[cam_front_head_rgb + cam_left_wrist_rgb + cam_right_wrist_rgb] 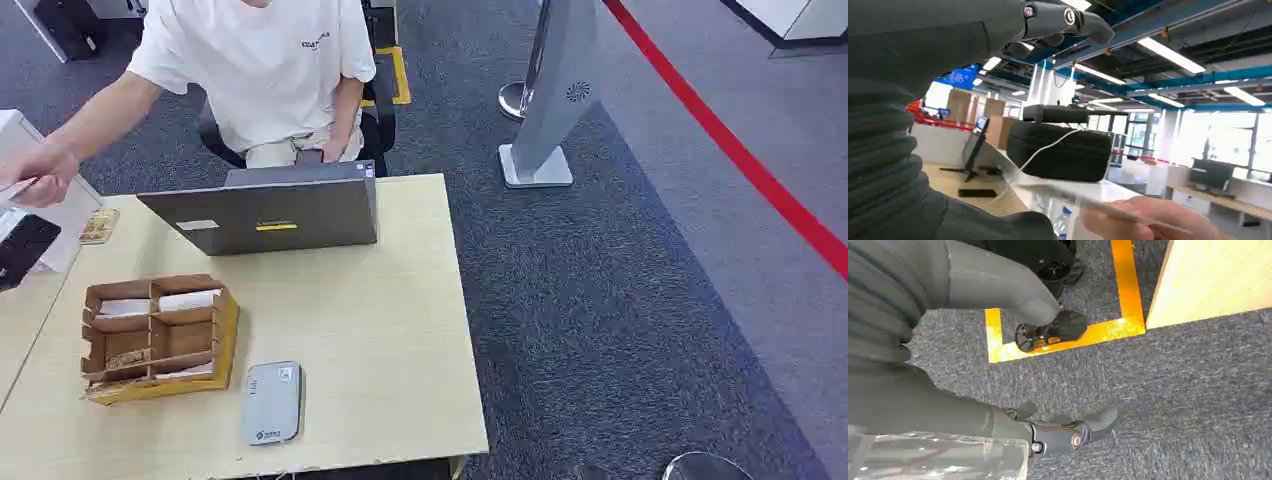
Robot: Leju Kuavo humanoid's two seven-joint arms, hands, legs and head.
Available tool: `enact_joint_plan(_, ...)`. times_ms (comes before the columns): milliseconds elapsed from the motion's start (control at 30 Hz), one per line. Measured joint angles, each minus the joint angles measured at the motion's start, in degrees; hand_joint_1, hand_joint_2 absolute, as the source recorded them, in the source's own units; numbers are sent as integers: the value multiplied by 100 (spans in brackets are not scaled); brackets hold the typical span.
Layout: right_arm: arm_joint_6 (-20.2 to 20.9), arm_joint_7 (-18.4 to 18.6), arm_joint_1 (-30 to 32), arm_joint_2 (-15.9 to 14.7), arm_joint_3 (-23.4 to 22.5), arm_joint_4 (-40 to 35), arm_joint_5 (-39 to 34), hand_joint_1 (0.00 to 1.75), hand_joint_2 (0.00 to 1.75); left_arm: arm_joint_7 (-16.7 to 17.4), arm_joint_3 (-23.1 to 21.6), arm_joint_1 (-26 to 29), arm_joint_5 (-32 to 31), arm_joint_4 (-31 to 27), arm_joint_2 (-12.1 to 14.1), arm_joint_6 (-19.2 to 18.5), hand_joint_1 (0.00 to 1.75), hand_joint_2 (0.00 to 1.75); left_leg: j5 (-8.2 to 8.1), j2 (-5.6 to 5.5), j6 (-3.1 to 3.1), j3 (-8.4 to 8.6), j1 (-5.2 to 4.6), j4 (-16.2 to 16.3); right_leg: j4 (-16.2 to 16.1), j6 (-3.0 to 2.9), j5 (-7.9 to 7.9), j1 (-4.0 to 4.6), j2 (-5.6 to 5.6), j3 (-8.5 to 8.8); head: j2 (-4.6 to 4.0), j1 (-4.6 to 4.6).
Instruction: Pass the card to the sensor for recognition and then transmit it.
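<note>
A person in a white shirt sits behind the table, and their hand [42,172] holds the white card [14,189] at the far left. My left hand [24,250] hangs just below it at the picture's left edge. In the left wrist view the blurred card [1108,210] lies in the person's fingers [1153,220], while my left hand [1013,125] has its fingers [1068,20] and thumb [998,222] wide apart, holding nothing. The grey card sensor [270,403] lies near the table's front edge. My right hand [1048,370] hangs over the carpet, fingers apart and empty.
A cardboard organiser [160,335] stands on the table [380,330] left of the sensor, and a grey laptop [270,212] stands at the back. A white box [10,135] sits at far left. A sign stand [545,110] and red barrier belt [740,150] lie to the right.
</note>
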Motion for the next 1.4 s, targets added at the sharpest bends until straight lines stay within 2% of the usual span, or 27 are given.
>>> enact_joint_plan(100, -17, -59, -2, 61, -2, 0, 52, 0, 175, 385, -170, -263, -529, 321, 129, -181, 0, 175, 1, 0, -1, -2, 1, 0, 1, -2, 2, 2, 0, 0, 0, 0)
enact_joint_plan(233, -4, -105, 3, 113, -7, 0, 96, 0, 175, 732, -385, -503, -1080, 649, 192, -310, 0, 175, 3, 0, -3, -3, 2, 0, 2, -2, 2, 3, 0, -1, 0, 2)
enact_joint_plan(333, -2, -114, 6, 131, -22, 0, 101, 0, 175, 835, -496, -574, -1243, 780, 227, -319, 0, 175, 4, 1, -2, -3, 2, 0, 3, -2, 2, 3, 1, -2, 0, 0)
enact_joint_plan(367, -2, -114, 9, 138, -28, 0, 101, 0, 175, 839, -516, -592, -1250, 806, 229, -319, 175, 175, 4, 1, -2, -5, 2, 0, 3, -2, 2, 3, 0, -2, 2, 0)
enact_joint_plan(1067, -28, -162, 54, 146, -109, 0, 179, 0, 175, 804, -625, -538, -1009, 915, 199, -275, 175, 175, 4, 0, -2, -10, 2, 0, 2, -2, 2, 3, 0, -6, 0, 0)
enact_joint_plan(1267, -70, -162, 61, 146, -136, 0, 199, 0, 175, 726, -625, -454, -889, 887, 76, -168, 175, 175, 4, 0, -2, -9, 1, 0, 2, -2, 2, 2, 0, -6, 2, -2)
enact_joint_plan(1400, -74, -179, 78, 162, -173, 0, 197, 0, 175, 498, -693, -29, -694, 408, -127, -172, 175, 175, 4, 0, -2, -10, 0, 0, 2, -2, 2, 1, 0, -6, 2, -2)
